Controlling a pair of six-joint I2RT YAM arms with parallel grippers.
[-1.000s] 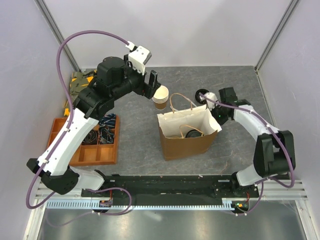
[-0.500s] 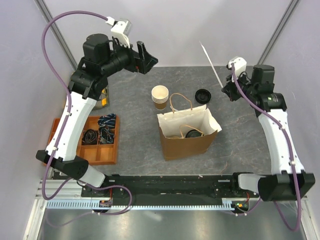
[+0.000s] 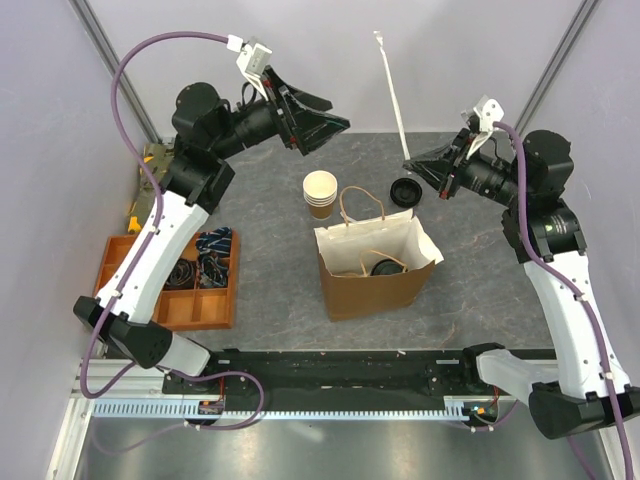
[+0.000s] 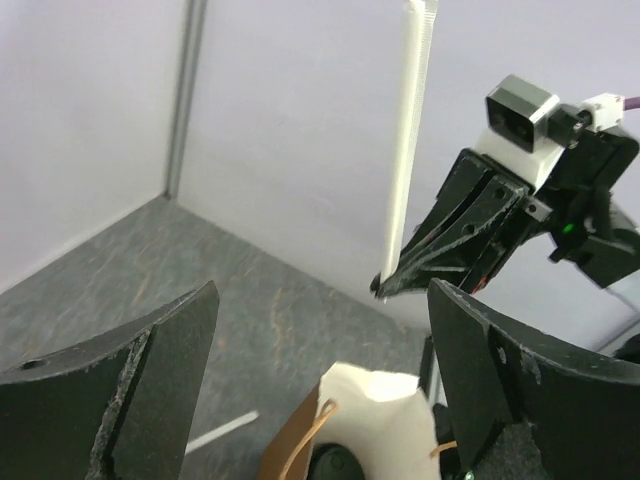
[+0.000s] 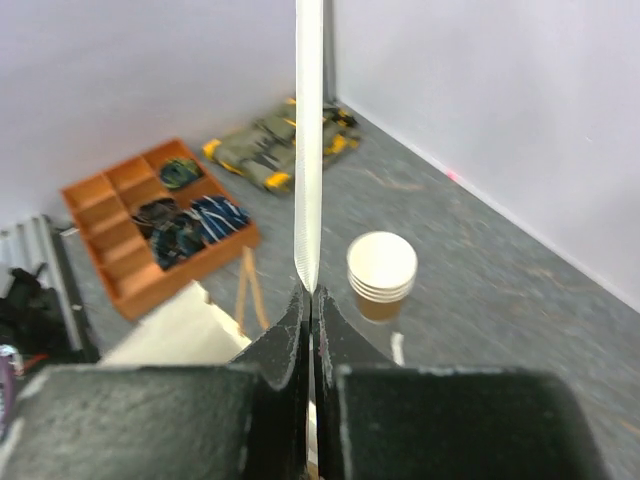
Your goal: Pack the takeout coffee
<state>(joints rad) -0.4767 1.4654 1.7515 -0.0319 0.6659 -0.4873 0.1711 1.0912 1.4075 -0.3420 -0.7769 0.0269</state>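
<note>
Lifted, right hand (image 3: 409,163) pinches a white straw (image 3: 392,95); left hand (image 3: 338,115) gapes empty.

The paper bag (image 3: 370,290) hides most of the takeout coffee (image 3: 383,267) inside it.

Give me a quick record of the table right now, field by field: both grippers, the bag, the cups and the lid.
left gripper: open, empty, up above the table
right gripper: shut on the white straw, held upright
paper bag: open, standing mid-table; dark round thing inside, identity unclear
stack of cups: on the table behind the bag, left side
black lid: loose on the table behind the bag, right side
wooden tray: far left, cables in some compartments
</note>
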